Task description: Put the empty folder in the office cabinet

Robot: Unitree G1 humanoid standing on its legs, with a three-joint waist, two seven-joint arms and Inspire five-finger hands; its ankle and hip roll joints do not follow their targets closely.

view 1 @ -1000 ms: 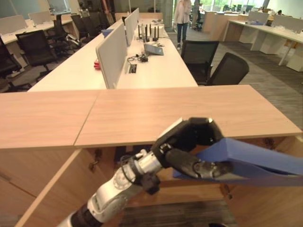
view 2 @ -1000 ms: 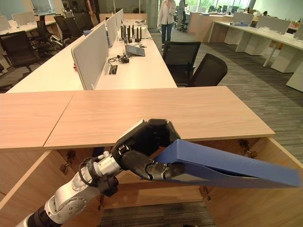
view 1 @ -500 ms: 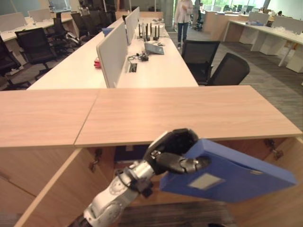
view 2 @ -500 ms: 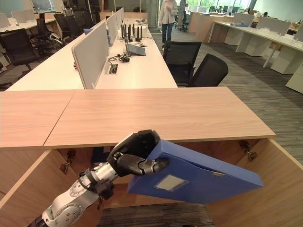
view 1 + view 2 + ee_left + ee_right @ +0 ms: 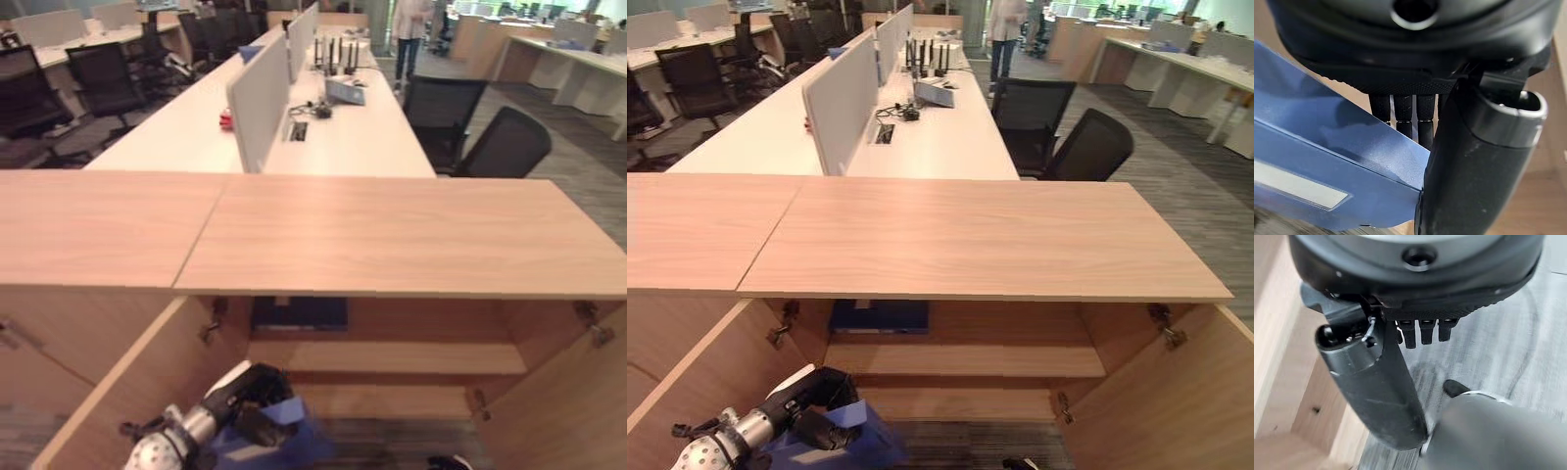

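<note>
Dropped low since half a second ago: left hand [image 5: 250, 401] and blue folder [image 5: 257, 441] are now down at the bottom of the head views, in front of the open cabinet [image 5: 392, 357], where before the folder was held up near the cabinet top. Folder is outside the cabinet, below the level of its upper shelf, near the left door [image 5: 127, 392]. Camera has also shifted, so part of that change is viewpoint.

Left hand is clamped on the folder: in the left wrist view the thumb [image 5: 1474, 161] lies over the folder's edge [image 5: 1342, 161] with the fingers [image 5: 1403, 115] behind the blue cover.

Right hand [image 5: 1400, 328] sits over grey floor beside a wooden panel, thumb out, fingers bent, holding nothing.

Another dark blue folder [image 5: 880, 316] already lies flat on the upper shelf, at its left end. Person [image 5: 409, 24] stands far back by the desks.
</note>
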